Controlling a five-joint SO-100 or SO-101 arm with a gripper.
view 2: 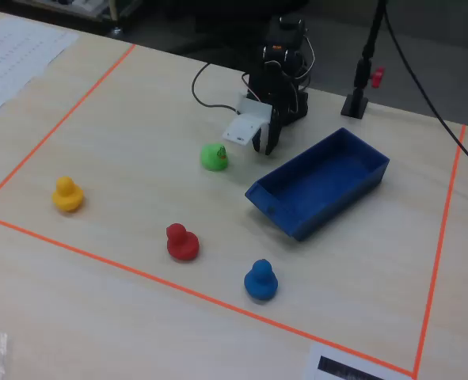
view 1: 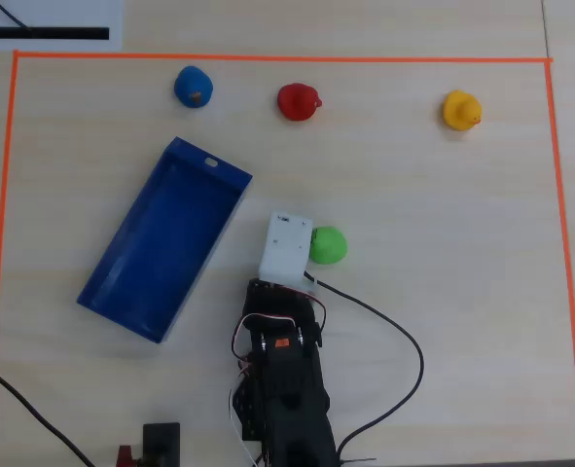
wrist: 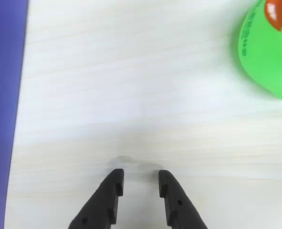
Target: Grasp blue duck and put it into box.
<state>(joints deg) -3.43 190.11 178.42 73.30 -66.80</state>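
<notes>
Blue duck (view 1: 193,87) sits on the pale wooden table (view 1: 433,214) near the orange tape line (view 1: 268,58) that frames the work area, well apart from the gripper (wrist: 141,177) and untouched; in the overhead view it is up at the top left, with the red duck (view 1: 298,101) to its right and the yellow duck (view 1: 460,110) farther right along the same row. The box (view 1: 122,306), a shallow dark-blue tray lying at a slant, rests below the blue duck in that view, its short rim with the small white mark (view 1: 210,161) turned toward the duck, and nothing lies inside it. In the fixed view the blue duck (view 2: 260,280) is nearest the camera, just beyond the tape, with the box (view 2: 297,226) behind it. The arm (view 1: 279,379) reaches between the box and the green duck (view 1: 328,245), which lies just beside the white camera housing (view 1: 287,245). In the wrist view the two black fingers (wrist: 113,183) point down at bare tabletop with a narrow gap between them, holding nothing (their tips hover close to the wood, though contact cannot be judged), the green duck (wrist: 269,52) showing at the upper right and the box wall (wrist: 2,114) along the left edge
</notes>
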